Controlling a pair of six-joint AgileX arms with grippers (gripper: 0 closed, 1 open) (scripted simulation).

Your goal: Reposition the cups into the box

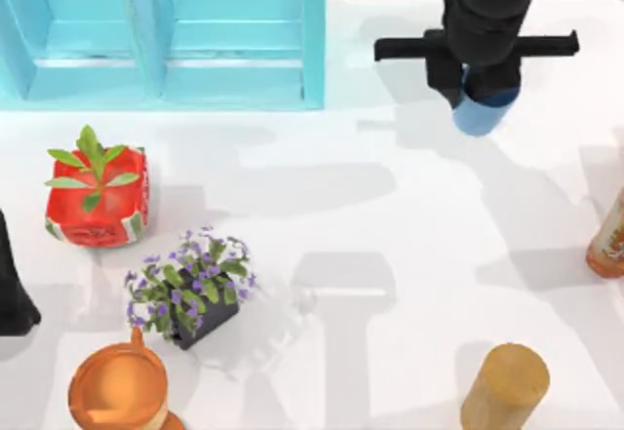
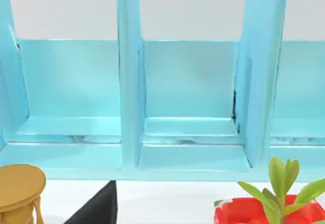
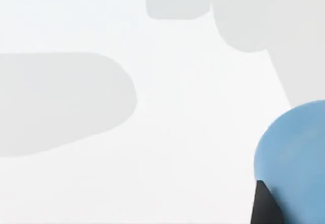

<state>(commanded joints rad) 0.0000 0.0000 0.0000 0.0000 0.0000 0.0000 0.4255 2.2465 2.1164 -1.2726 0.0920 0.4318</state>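
You can read no writing anywhere. Your right gripper [image 1: 485,89] is closed around the blue cup [image 1: 481,113], which hangs just below it. The box [image 1: 234,94] sits off to its left. The left arm [image 1: 12,293] is cut off at the table's left edge beside the red planter [image 1: 96,206].

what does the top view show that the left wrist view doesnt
Top view alone: the right gripper holding the blue cup right of the box, the purple-flowered plant, the wooden cylinder, the copper mug, and an orange bottle at the right edge.

Left wrist view alone: the box's inner back walls seen face-on.

Both: the turquoise box and the red planter.
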